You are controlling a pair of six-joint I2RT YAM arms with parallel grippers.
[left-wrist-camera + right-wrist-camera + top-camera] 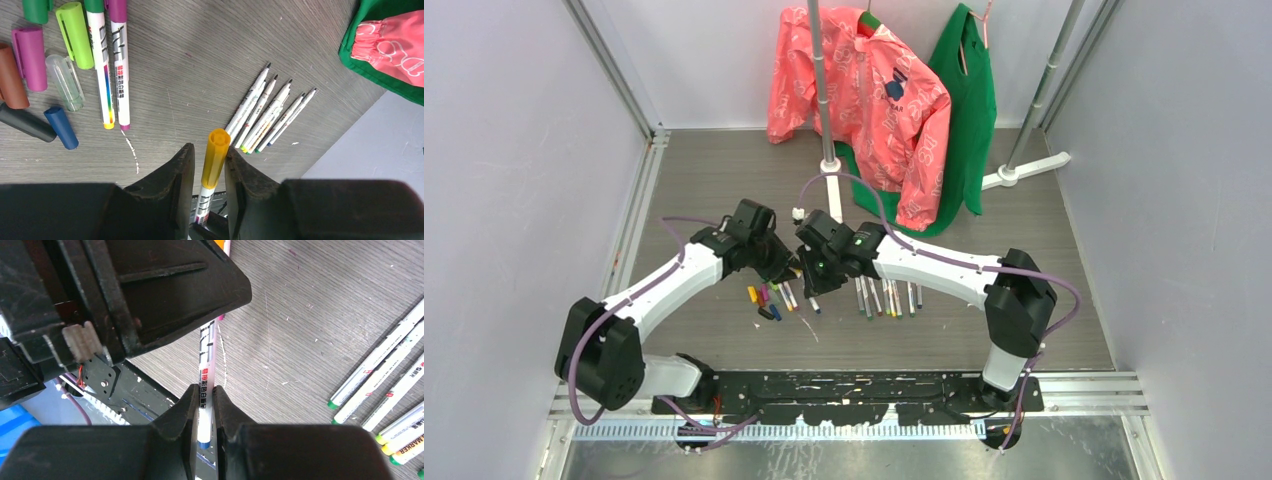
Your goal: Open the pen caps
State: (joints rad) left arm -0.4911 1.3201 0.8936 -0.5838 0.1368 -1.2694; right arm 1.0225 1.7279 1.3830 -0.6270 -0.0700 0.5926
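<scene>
A whitish pen is held in the air between both grippers. In the left wrist view its yellow pen cap stands between the fingers of my left gripper, which are closing in on it. My right gripper is shut on the pen's barrel near its blue end. From above, the left gripper and right gripper meet over the table. Several loose pen caps lie below: green, magenta, clear, blue. Several uncapped pens lie in a row.
Two more pens lie beside the loose caps. The row of uncapped pens is right of centre. A pink jacket and a green garment hang on a stand at the back. Walls close both sides.
</scene>
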